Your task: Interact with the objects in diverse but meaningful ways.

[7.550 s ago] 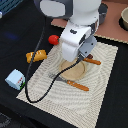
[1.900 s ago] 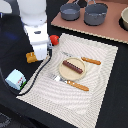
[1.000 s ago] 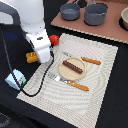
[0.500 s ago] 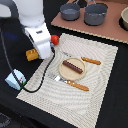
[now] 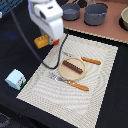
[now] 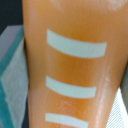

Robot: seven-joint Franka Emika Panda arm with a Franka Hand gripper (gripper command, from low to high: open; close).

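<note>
— So where's the bread block [image 5: 41,40] now?

— Between the fingers [image 5: 45,42], apparently clamped on it; it fills the wrist view [image 6: 70,65]. Sausage stick [image 5: 73,66] lies on the plate [image 5: 64,73], well apart from the fingers.

— How to do the step well?

— Probably carry it further across to the right first, then lower it and release gently, so it doesn't tip.

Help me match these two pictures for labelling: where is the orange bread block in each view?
Exterior view: the bread block sits under the gripper, at the striped mat's far corner on the exterior view's left.
Wrist view: the bread block fills nearly the whole picture.
Shared landmark: the striped mat beside the block.
</note>
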